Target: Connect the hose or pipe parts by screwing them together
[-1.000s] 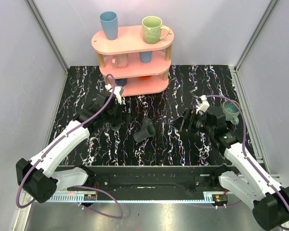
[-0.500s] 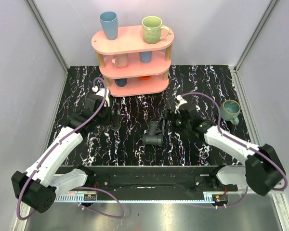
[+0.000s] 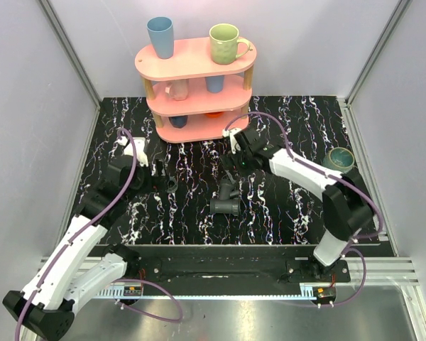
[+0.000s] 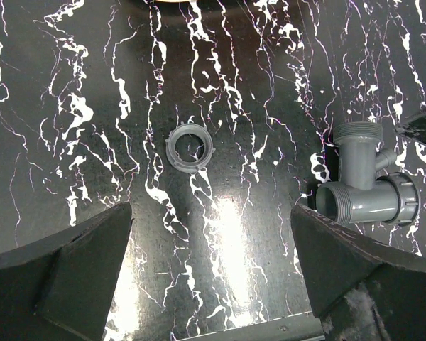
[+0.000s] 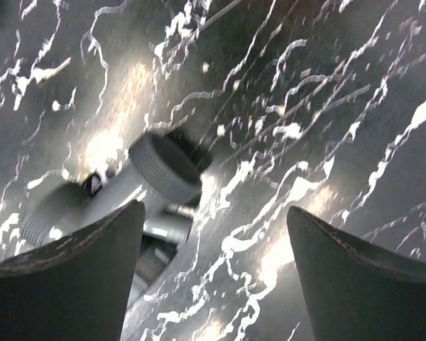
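The left gripper (image 4: 211, 213), wide open and empty, should close squarely on the loose ring nut (image 4: 189, 147) lying flat on the table (image 4: 92, 106) near the T-shaped fitting (image 4: 366, 177), while the right gripper (image 5: 214, 213), also open and empty, steadies that fitting so threads meet straight.

In the right wrist view the T-shaped fitting (image 5: 156, 170) is blurred, partly behind a finger (image 5: 64, 284) of the right gripper (image 5: 214, 213) — and the orange thing (image 3: 213, 114) low in the pink shelf (image 3: 195, 60), at the far edge of the table (image 3: 270, 213), is too small to tell.
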Robot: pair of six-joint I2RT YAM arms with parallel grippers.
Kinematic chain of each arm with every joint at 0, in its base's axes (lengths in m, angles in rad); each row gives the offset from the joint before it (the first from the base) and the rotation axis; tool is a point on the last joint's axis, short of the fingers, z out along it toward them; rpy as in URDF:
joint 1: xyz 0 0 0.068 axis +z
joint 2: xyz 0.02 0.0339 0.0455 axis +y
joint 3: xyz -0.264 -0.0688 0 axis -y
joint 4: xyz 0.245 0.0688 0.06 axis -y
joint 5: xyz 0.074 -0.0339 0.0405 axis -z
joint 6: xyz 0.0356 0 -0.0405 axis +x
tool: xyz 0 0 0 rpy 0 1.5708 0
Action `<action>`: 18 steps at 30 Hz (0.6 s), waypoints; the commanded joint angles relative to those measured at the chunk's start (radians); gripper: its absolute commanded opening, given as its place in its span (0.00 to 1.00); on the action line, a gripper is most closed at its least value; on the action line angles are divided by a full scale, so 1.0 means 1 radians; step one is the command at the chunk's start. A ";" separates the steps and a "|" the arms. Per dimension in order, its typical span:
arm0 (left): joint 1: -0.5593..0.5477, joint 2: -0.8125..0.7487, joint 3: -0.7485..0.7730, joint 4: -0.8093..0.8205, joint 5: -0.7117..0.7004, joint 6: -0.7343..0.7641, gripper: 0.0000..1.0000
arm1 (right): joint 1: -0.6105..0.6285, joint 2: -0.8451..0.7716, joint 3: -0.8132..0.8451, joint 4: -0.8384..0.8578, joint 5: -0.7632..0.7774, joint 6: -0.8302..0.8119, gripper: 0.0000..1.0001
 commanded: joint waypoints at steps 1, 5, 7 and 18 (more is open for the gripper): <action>-0.012 -0.015 -0.009 0.053 -0.034 0.010 0.99 | 0.011 0.142 0.220 -0.172 0.078 -0.049 0.90; -0.022 -0.018 -0.008 0.051 -0.043 0.013 0.99 | 0.017 0.224 0.254 -0.151 -0.065 0.058 0.89; -0.027 -0.024 -0.009 0.051 -0.043 0.013 0.99 | 0.022 0.257 0.255 -0.130 -0.085 0.057 0.88; -0.049 -0.030 -0.012 0.051 -0.065 0.013 0.99 | 0.022 0.308 0.225 -0.108 -0.182 0.045 0.47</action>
